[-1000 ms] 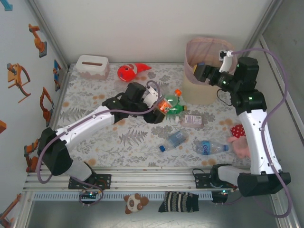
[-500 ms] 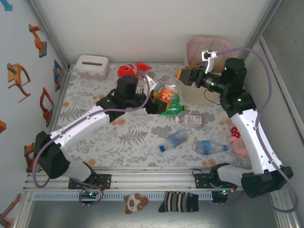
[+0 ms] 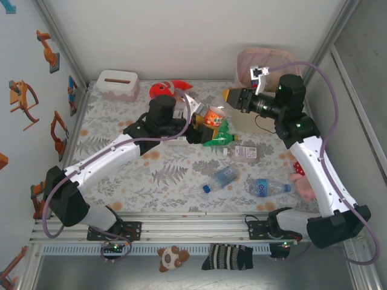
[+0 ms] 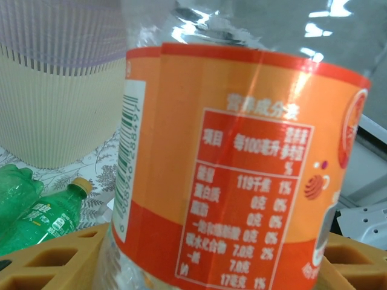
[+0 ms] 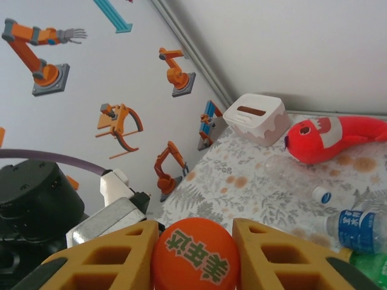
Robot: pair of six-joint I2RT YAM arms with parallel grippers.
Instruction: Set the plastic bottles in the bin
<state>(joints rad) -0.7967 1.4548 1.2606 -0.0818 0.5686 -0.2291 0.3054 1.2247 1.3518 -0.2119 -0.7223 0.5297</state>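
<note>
The leaf-patterned counter (image 3: 121, 145) carries the beige bin (image 3: 247, 65) at its far right. Loose plastic bottles (image 3: 266, 187) lie in front of it. Raised between the arms, an orange-labelled bottle (image 3: 212, 116) is clamped by its body in the left tool (image 4: 205, 263). The right tool (image 5: 195, 258) is pinched on its orange cap (image 5: 195, 251).

Far edge, L→R: tissue box (image 3: 117, 84), fish toy (image 3: 164, 89), bin (image 3: 245, 60) at R corner. Raised bottle (image 3: 211, 116) just L of bin, above lying bottle (image 3: 219, 139) on table (image 3: 109, 121). 3 more bottles (image 3: 222, 176) lie nearer, centre-R. Plush toy (image 3: 305, 178) at R edge.
</note>
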